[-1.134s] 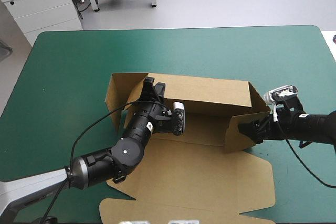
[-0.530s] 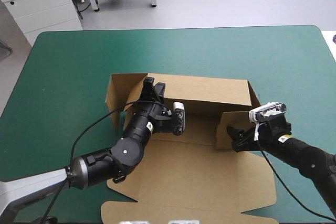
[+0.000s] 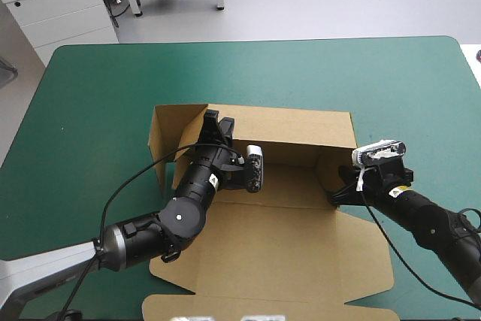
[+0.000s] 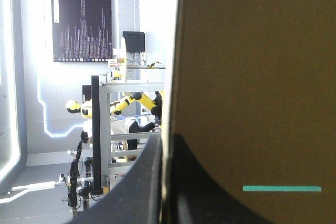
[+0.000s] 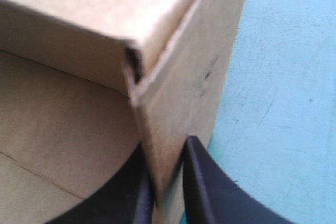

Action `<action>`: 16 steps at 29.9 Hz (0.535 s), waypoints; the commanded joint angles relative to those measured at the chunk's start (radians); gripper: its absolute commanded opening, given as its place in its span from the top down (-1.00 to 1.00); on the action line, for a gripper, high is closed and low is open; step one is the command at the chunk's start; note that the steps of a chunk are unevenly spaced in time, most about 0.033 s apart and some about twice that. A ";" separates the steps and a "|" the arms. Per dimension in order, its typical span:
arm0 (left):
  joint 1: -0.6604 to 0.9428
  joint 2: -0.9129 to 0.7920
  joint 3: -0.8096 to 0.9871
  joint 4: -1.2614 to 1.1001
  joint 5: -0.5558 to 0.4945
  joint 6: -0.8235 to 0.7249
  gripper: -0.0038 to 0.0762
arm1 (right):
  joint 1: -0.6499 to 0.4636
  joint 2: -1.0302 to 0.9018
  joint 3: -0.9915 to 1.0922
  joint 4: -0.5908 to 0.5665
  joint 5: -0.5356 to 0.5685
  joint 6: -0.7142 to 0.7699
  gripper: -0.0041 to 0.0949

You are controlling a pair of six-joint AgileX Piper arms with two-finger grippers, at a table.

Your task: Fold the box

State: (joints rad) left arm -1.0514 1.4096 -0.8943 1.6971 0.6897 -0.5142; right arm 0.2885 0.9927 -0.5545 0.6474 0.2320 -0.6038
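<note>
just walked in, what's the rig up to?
Two arms are folding a brown box on the teal-green table. The left claw is shut on the raised back wall near its left end. The right claw pinches the right side flap, stood up against that wall's end. The front panel lies flat.

Brown box (image 4: 252,77) — in left gripper (image 4: 168,150)

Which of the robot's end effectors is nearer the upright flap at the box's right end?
Right. The right end effector is shut on that flap; the left end effector grips the back wall of the box near its left corner.
</note>
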 commanded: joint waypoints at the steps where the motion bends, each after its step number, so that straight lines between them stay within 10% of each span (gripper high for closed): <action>1: -0.008 -0.037 -0.028 0.049 0.016 -0.015 0.93 | 0.004 -0.011 -0.030 0.013 -0.048 -0.004 0.94; 10: -0.008 -0.037 -0.028 0.060 0.014 -0.036 0.90 | 0.004 -0.011 -0.032 0.013 -0.064 -0.004 0.94; 16: -0.008 -0.037 -0.028 0.065 0.027 -0.036 0.26 | 0.004 -0.011 -0.032 0.013 -0.106 -0.005 0.94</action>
State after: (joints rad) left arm -1.0514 1.4096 -0.8943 1.7012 0.6802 -0.5320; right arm 0.2897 0.9935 -0.5545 0.6451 0.2021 -0.6026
